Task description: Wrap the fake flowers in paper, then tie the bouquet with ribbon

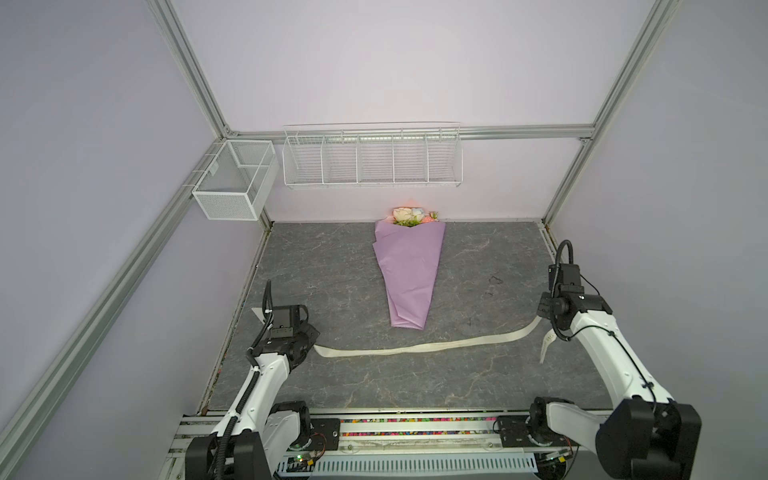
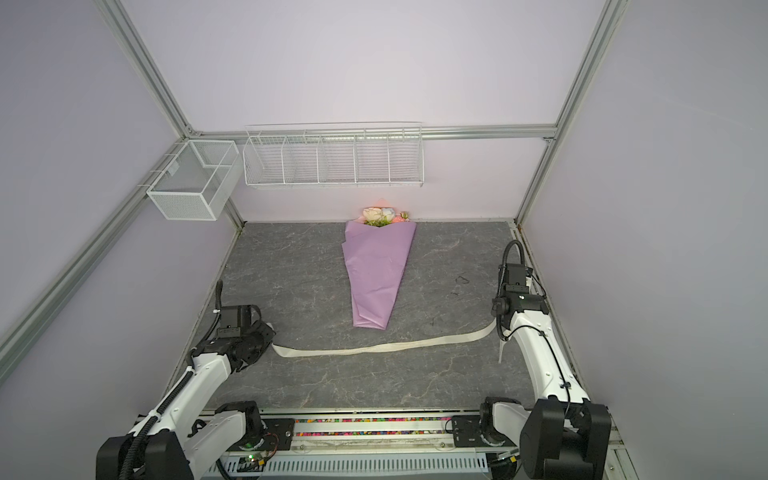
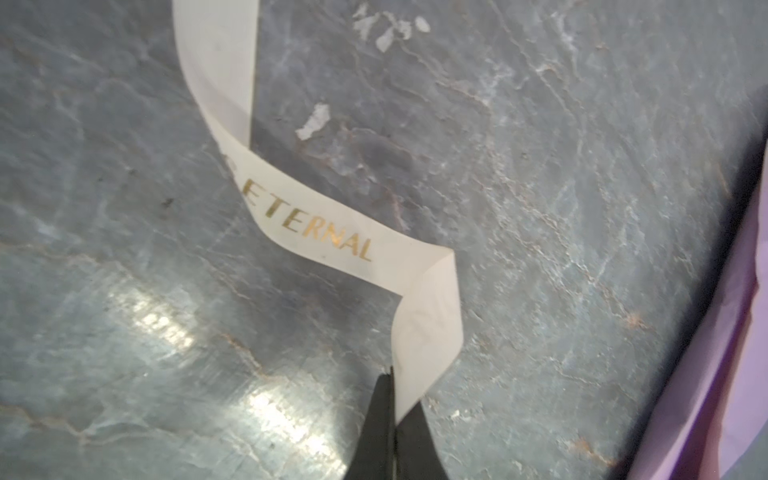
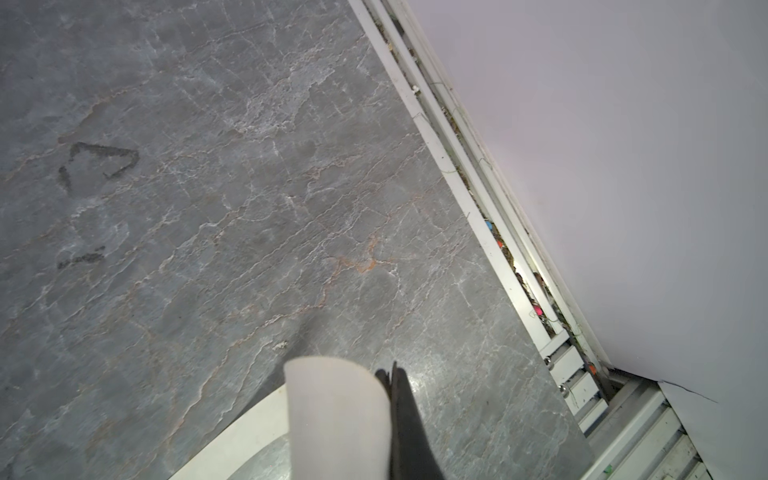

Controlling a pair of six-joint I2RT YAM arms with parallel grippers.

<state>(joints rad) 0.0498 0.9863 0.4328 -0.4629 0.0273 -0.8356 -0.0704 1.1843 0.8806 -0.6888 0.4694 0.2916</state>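
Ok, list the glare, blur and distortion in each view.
Left wrist view: bright glare patches on the table, ribbon lettering sharp, wrapping paper blurred at the edge. Right wrist view: ribbon close to the lens, soft. Both top views: even light, frame posts splayed by the wide lens.

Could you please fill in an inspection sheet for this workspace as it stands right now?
Surface: grey marbled tabletop, a few dark marks.
Job's things: bouquet of fake flowers lies in lilac wrapping paper, heads toward the back wall; cream ribbon lies in front, not around it.
Clutter: coloured bits in the front rail.
Grippers: left gripper and right gripper each shut on the ribbon, near its ends.
Cables: black hoses run along both arms.
Surroundings: wire rack and mesh basket, both look empty.
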